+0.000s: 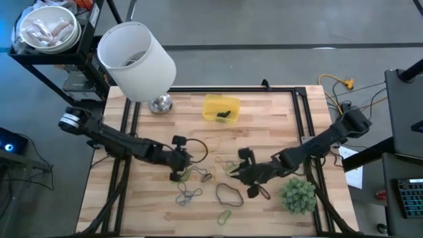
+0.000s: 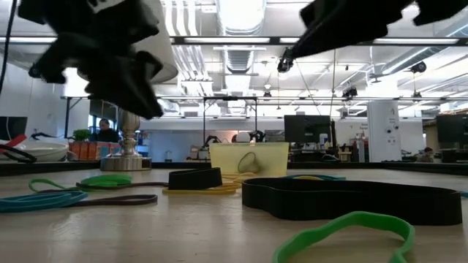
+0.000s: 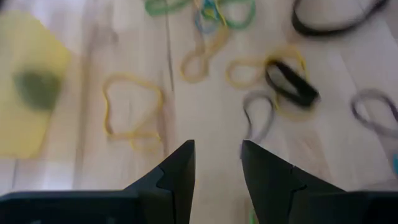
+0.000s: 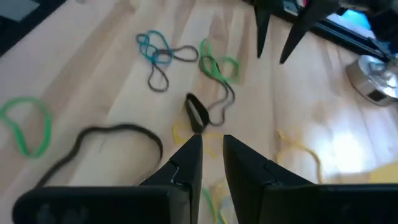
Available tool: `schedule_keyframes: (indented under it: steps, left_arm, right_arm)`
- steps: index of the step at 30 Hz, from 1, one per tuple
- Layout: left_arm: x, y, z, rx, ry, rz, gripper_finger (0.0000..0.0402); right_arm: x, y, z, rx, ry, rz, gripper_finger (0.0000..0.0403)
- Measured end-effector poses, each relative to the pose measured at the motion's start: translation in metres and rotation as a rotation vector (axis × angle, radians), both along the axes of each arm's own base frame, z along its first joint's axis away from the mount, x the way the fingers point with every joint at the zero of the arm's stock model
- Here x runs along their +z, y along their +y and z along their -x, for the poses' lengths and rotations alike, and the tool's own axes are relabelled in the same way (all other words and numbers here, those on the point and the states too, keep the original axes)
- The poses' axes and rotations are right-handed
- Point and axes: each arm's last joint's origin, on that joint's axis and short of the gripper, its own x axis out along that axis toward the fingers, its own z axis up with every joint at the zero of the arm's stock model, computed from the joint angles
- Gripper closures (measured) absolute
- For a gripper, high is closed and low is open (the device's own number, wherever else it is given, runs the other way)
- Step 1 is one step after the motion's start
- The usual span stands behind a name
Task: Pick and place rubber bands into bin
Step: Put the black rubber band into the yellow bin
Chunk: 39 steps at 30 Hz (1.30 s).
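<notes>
Bin (image 1: 220,108): placed at the far middle of the table (image 1: 277,132), one dark band seen inside.
Rubber bands (image 1: 229,192): scattered nearer than the bin.
Left gripper (image 1: 183,164): held over the bands, jaws spread, nothing pinched.
Right gripper (image 1: 232,170): held beside them, jaws slightly parted, empty.

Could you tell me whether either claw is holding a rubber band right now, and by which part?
Neither holds anything. The left claw stands open with bare table between its fingers, and the right claw shows an empty gap too; the rubber bands lie loose on the table.
</notes>
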Motion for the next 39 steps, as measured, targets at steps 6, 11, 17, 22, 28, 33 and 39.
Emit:
schedule_keyframes:
  steps: [6, 11, 17, 22, 28, 33, 39]
  left_arm:
    - [0.009, -0.007, 0.005, -0.016, -0.05, 0.034, 0.0285]
    - [0.014, -0.013, 0.012, -0.047, -0.068, 0.041, 0.0285]
    - [0.017, -0.019, 0.016, -0.075, -0.079, 0.047, 0.0285]
    - [0.017, -0.02, 0.016, -0.082, -0.083, 0.049, 0.0285]
    - [0.018, -0.021, 0.017, -0.085, -0.084, 0.05, 0.0285]
    - [0.017, -0.022, 0.017, -0.088, -0.082, 0.049, 0.0285]
    - [0.017, -0.022, 0.017, -0.088, -0.081, 0.049, 0.0285]
  right_arm:
    - [-0.025, 0.01, -0.028, 0.052, 0.1, -0.03, 0.0344]
    - [-0.029, 0.017, -0.055, 0.088, 0.141, -0.07, 0.0344]
    - [-0.043, 0.019, -0.071, 0.058, 0.258, -0.056, 0.0344]
    - [-0.063, 0.02, -0.083, 0.053, 0.346, -0.05, 0.0336]
    - [-0.065, 0.011, -0.093, -0.033, 0.424, -0.077, 0.0301]
    - [-0.068, 0.009, -0.093, -0.027, 0.455, -0.108, 0.027]
    - [-0.071, 0.009, -0.092, -0.032, 0.465, -0.112, 0.0255]
